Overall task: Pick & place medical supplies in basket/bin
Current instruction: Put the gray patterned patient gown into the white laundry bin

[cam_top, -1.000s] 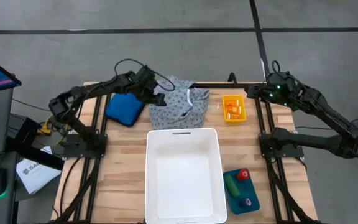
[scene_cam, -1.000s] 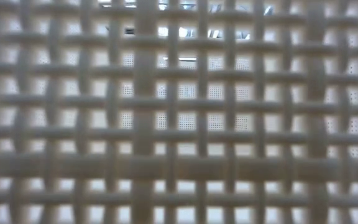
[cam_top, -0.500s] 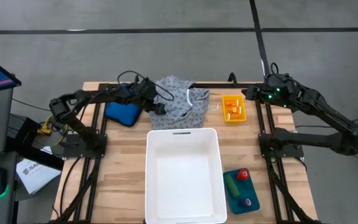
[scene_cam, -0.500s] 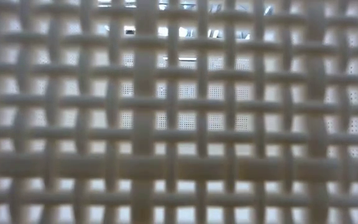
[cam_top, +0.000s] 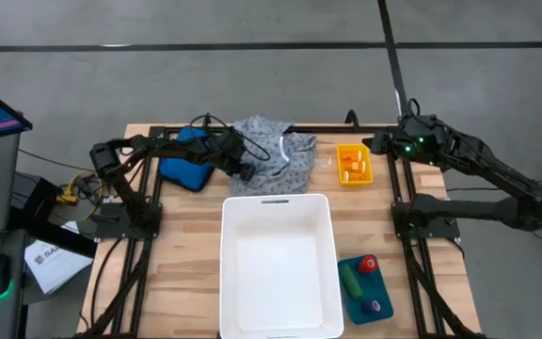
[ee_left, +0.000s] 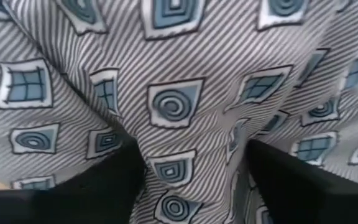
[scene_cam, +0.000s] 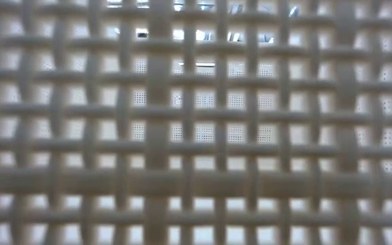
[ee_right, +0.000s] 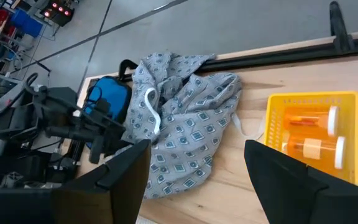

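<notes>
The grey-white patterned garment (cam_top: 278,151) lies crumpled on the table's far middle. My left gripper (cam_top: 241,166) is down at its left near part, and in the left wrist view it (ee_left: 194,149) is open with cloth (ee_left: 179,93) filling the picture. Orange pill bottles (cam_top: 352,165) lie in a yellow tray (ee_right: 347,98) to the right of the garment. Red, green and purple cylinders (cam_top: 358,278) sit on a blue tray near the right near corner. My right gripper (cam_top: 370,144) hovers open by the yellow tray, touching nothing. My left gripper has its open fingers (ee_left: 114,177) set against the garment's left near part (ee_left: 173,168), slanting down from the table's left. A bulge of cloth stands between the two fingers. The garment stays lying on the table, slack.
A white bin (cam_top: 278,268) stands at the near middle, and its woven wall (scene_cam: 196,122) blocks the whole low view. A blue pouch (cam_top: 184,162) lies left of the garment, partly under the left arm. Black frame rails run along the table's far edge and sides.
My left gripper has moved down and slightly toward the near edge, onto the garment's left near part. The left arm now lies across the blue pouch.
</notes>
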Available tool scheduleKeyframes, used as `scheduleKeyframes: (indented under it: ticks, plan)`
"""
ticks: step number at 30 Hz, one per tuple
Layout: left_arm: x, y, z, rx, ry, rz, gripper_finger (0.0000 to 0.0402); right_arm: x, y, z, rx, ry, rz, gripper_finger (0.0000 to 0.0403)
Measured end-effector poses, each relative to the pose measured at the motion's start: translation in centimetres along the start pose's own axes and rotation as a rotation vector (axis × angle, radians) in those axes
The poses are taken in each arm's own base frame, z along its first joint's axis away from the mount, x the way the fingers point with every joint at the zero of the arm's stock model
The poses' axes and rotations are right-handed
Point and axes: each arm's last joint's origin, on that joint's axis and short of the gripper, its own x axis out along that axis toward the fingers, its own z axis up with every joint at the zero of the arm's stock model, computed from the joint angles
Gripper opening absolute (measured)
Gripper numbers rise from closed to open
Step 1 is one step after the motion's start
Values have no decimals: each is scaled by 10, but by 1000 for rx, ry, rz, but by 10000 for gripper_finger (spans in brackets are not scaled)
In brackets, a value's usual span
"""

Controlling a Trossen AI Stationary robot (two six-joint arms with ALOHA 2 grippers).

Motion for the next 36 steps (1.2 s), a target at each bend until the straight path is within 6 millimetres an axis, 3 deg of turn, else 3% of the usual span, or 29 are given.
scheduleKeyframes:
  ticks: [3,9,17,23,30,36]
  plan:
    - [-1,0,0,40,-1,-5,210,-1,1,-2,-7,3,8,254]
    - [-17,-5,8,79,-74,-38,23,-2,4,-5,-3,-6,14,247]
    - [-83,-11,25,126,-286,-147,6,-2,7,-5,-3,-25,37,217]
    - [-136,-18,24,173,-371,-342,4,-2,8,-4,-2,-33,47,195]
    - [-182,-50,29,263,-578,-606,3,-2,8,-4,-9,-34,48,177]
    - [-229,-81,52,324,-779,-636,3,-2,8,-4,-21,-38,47,173]
